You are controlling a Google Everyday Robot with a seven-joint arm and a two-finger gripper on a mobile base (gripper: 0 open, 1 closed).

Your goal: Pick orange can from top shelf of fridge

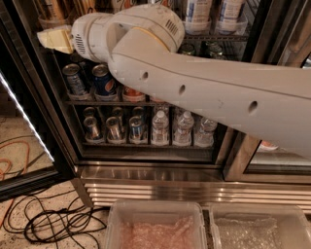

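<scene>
The orange can [50, 8] sits farthest back. Nearest, plastic bins [153, 206] lie before the fridge [160, 180]. Then comes the gripper [54, 40] at the fridge's upper left, its spread impossible to tell. The can stands on the fridge's second visible shelf [218, 36], left of centre.

floor [17, 133]: pale, speckled | black cables [63, 226]: tangled, lower left | orange cord [7, 168]: left edge | light strip [26, 119]: white, slanting | gripper [52, 39]: upper left, above the light strip
</scene>
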